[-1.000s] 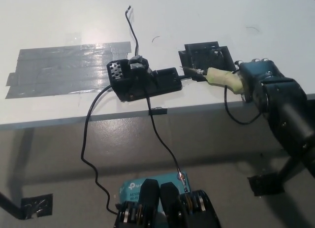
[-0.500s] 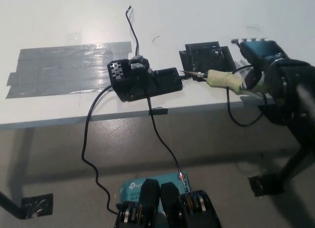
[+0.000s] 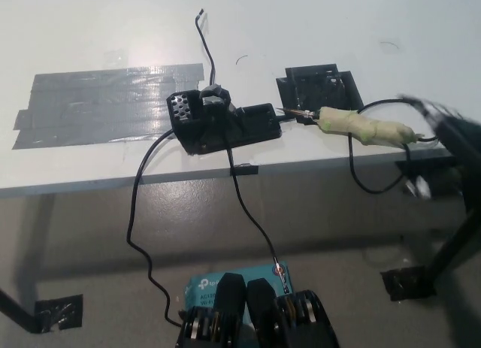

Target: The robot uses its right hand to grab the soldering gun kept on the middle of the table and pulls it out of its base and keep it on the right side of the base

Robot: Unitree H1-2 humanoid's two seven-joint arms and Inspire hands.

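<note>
The soldering gun [image 3: 364,127], with its pale yellow-green handle, lies flat on the white table [image 3: 90,32] near the front edge. Its metal tip [image 3: 289,112] points left at the black base [image 3: 225,121] and rests just right of it. My black right hand [image 3: 451,137] is a blur at the far right edge, off the gun's rear end, open and holding nothing. The gun's black cable [image 3: 372,186] loops down over the table edge. My left hand is out of view.
A flat black plate [image 3: 319,81] lies behind the gun's tip. A wide patch of grey tape [image 3: 98,100] covers the table's left part. Black wires [image 3: 139,213] hang from the base over the front edge to a teal box [image 3: 207,286] below.
My right hand has let go of the gun's handle and pulled away to the right. The gun stays lying to the right of the base.
</note>
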